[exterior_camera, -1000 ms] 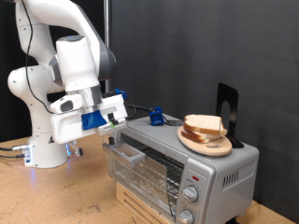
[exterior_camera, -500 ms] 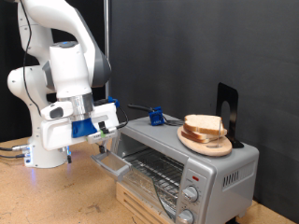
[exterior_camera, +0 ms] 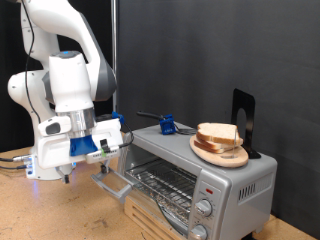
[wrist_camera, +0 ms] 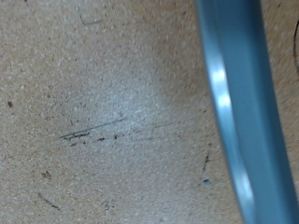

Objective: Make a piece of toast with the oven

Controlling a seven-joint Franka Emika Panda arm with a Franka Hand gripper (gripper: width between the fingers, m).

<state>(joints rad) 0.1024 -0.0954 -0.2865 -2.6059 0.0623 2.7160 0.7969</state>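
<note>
Nearest, we see the oven (exterior_camera: pixel 190 165) with its door (exterior_camera: pixel 112 184) hanging open, its long edge running from 10 toward 4 o'clock. Our end effector (exterior_camera: pixel 100 150) hovers just above that edge, wrist pitched downward; it is wide open. Farther, at 3 o'clock, the piece of toast (exterior_camera: pixel 218 133) sits on the plate (exterior_camera: pixel 222 154) atop the oven.

The oven (exterior_camera: pixel 190 172) is a small silver box with its door (exterior_camera: pixel 113 184) dropped open and the wire rack visible. The piece of toast (exterior_camera: pixel 218 133) lies on top of it.
</note>
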